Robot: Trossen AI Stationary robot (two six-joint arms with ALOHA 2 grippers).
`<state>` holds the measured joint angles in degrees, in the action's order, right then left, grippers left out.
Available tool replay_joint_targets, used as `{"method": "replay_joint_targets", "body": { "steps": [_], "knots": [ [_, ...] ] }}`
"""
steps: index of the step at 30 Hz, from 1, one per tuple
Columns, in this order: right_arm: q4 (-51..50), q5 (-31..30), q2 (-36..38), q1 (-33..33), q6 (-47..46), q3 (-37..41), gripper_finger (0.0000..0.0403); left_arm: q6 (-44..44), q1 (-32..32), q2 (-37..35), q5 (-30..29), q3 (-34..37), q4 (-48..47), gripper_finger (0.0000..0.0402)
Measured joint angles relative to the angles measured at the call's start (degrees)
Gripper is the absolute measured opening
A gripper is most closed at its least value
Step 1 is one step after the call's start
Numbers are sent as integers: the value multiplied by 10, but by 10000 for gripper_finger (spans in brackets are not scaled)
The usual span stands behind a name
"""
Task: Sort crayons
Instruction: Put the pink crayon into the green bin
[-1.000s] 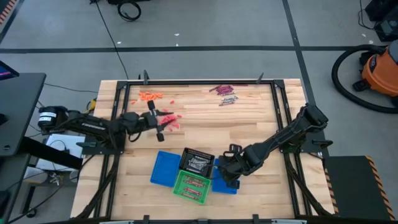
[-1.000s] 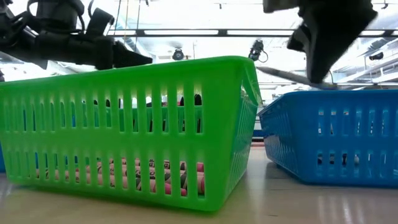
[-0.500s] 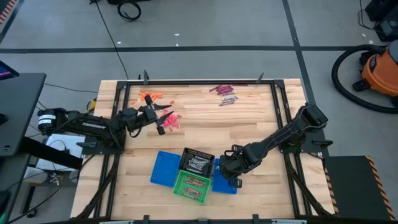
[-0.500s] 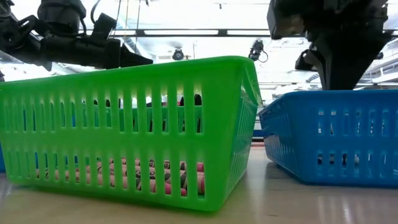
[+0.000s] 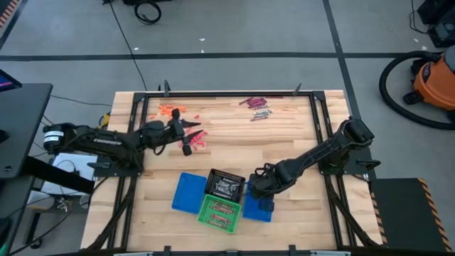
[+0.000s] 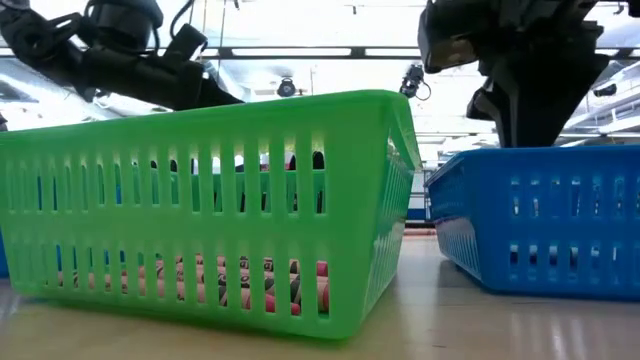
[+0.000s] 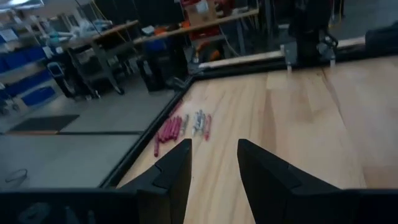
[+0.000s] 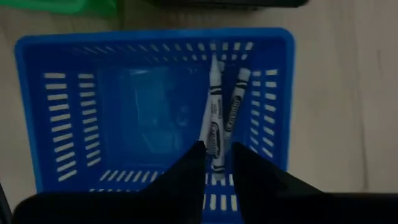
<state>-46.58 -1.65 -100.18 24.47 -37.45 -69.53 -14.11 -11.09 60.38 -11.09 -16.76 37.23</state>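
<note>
My right gripper points down over the right blue basket, open a little. Three pale crayons lie in the basket, and the near end of the longer crayon reaches into the gap between the fingers. My left gripper hovers open and holds nothing, above the red crayons. Orange crayons lie at the far left of the table. Maroon and grey crayons lie near its far edge. Reddish crayons lie in the green basket. My right gripper's fingers stand on either side of the longer crayon's near end, coming from above. I cannot tell whether they touch it. The crayon lies along the basket's floor, next to the other two crayons.
The black basket, the green basket and a second blue basket stand together at the table's near middle, next to the right blue basket. Bare wood spreads across the table's middle and right.
My right gripper has sunk toward the blue basket and shifted a little toward the table's left. The crayon that stuck out of it slantwise in the low view no longer shows there. My left gripper has moved slightly toward the far edge and tipped upward.
</note>
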Motion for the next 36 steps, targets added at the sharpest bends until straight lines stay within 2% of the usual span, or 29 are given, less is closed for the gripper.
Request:
{"method": "replay_joint_targets", "body": {
  "steps": [4, 11, 15, 20, 27, 36],
  "knots": [
    [-71, -6, 0, -3, 1, -19, 84, 0, 0, 0, 0, -9, -11, 141],
    [-179, -164, 2, -7, 21, -41, 83, 25, 0, 0, -1, -9, -29, 141],
    [-177, -205, 2, -35, 66, -16, 83, 28, 0, 0, -1, -9, -46, 141],
    [-126, -215, 5, -94, 150, 26, 83, 26, 0, 0, -2, -9, -49, 141],
    [15, -209, 46, -190, 279, 98, 83, 3, 0, 0, -2, -9, -57, 141],
    [187, -134, 77, -315, 401, 180, 83, -48, -1, 0, -3, -9, -71, 141]
  ]
}}
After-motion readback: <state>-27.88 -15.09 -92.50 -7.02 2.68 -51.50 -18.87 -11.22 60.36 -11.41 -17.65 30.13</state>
